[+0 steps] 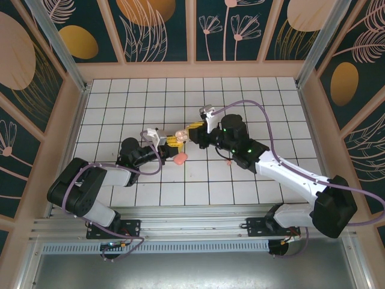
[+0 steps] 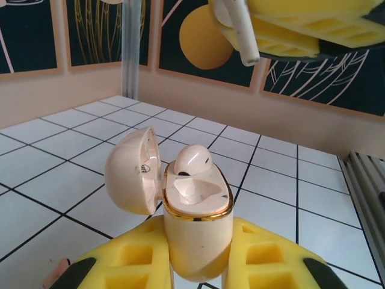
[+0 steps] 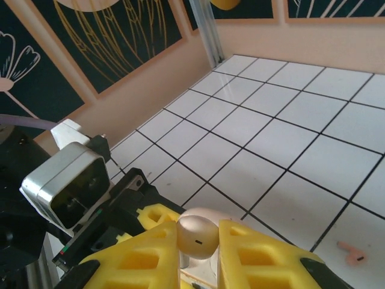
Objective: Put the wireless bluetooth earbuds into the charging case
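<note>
My left gripper (image 2: 198,238) is shut on a pale beige charging case (image 2: 198,241), held upright with its lid (image 2: 129,171) swung open to the left. One beige earbud (image 2: 192,161) sits in the far slot; the near slot is empty. Above the case, my right gripper (image 3: 198,232) is shut on a second beige earbud (image 3: 197,236), whose stem (image 2: 240,33) hangs down toward the case. In the top view both grippers meet at mid-table, left (image 1: 170,142) and right (image 1: 192,134), with the case (image 1: 178,135) between them.
A salmon-pink rounded object (image 1: 181,158) lies on the tiles just in front of the grippers. A pink earbud (image 1: 228,161) (image 3: 352,254) lies loose on the floor beside the right arm. Wooden walls ring the white tiled floor.
</note>
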